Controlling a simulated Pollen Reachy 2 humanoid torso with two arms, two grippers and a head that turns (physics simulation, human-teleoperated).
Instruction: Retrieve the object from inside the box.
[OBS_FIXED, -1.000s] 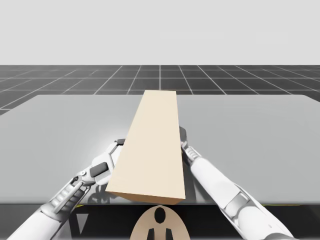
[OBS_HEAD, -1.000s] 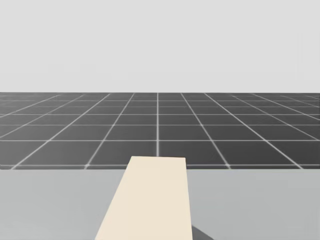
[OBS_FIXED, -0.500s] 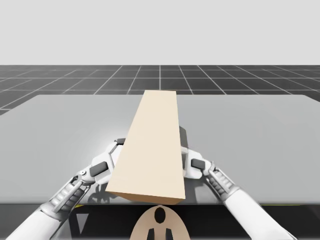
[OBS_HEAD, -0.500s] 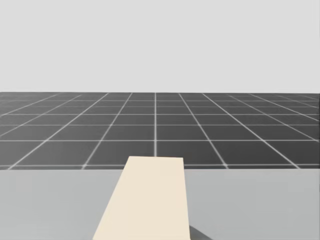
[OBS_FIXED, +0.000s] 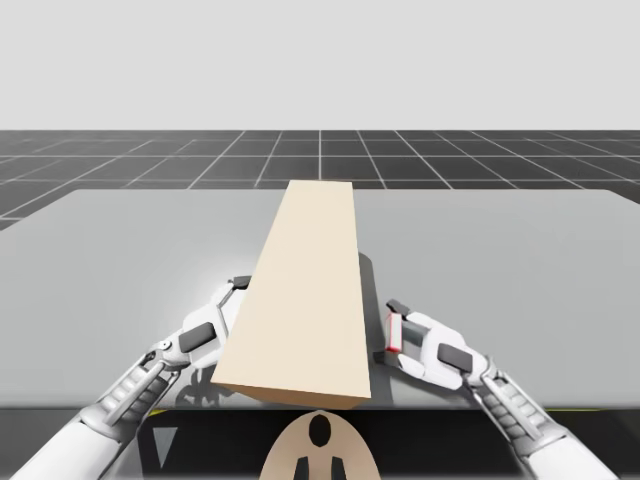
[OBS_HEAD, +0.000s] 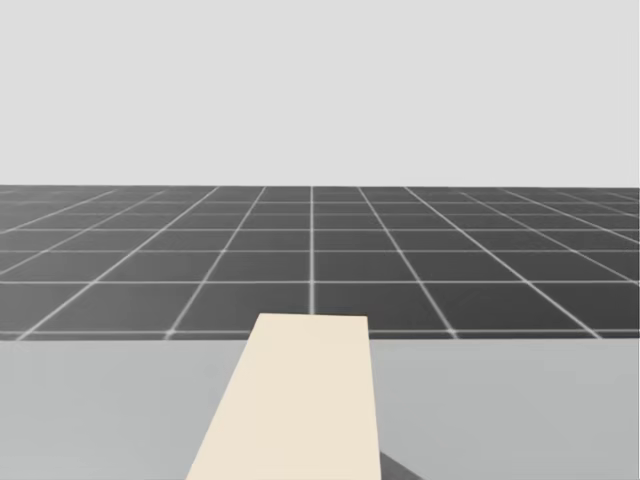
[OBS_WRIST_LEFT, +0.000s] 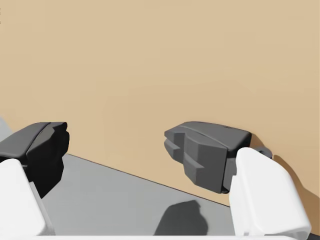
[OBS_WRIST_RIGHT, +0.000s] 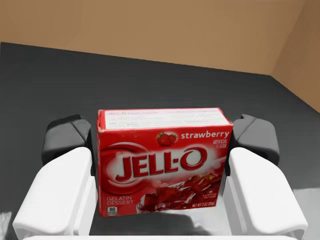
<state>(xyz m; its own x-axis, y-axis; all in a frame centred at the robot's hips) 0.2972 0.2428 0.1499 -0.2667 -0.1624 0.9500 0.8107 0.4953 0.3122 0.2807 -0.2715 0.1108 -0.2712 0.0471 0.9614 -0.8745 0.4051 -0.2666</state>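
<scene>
Grip first: your right hand (OBS_WRIST_RIGHT: 161, 141) is clenched on the small red box (OBS_WRIST_RIGHT: 165, 160), with one dark finger pressed against each of its narrow sides and its printed face turned toward the wrist camera. Ahead of that hand you see a dark floor bounded by tan walls. From above, hand and red box sit just beside the right long side of the long tan box (OBS_FIXED: 300, 290), near its closer end, with a narrow gap between them. You cannot tell whether the red box rests on the grey desk (OBS_FIXED: 520, 260) or hangs above it. Your left hand (OBS_WRIST_LEFT: 122, 150) is released at the tan box's opposite side. Its fingers are spread wide with nothing between them, and one fingertip lies close against the tan wall, low down where the wall meets the desk.
</scene>
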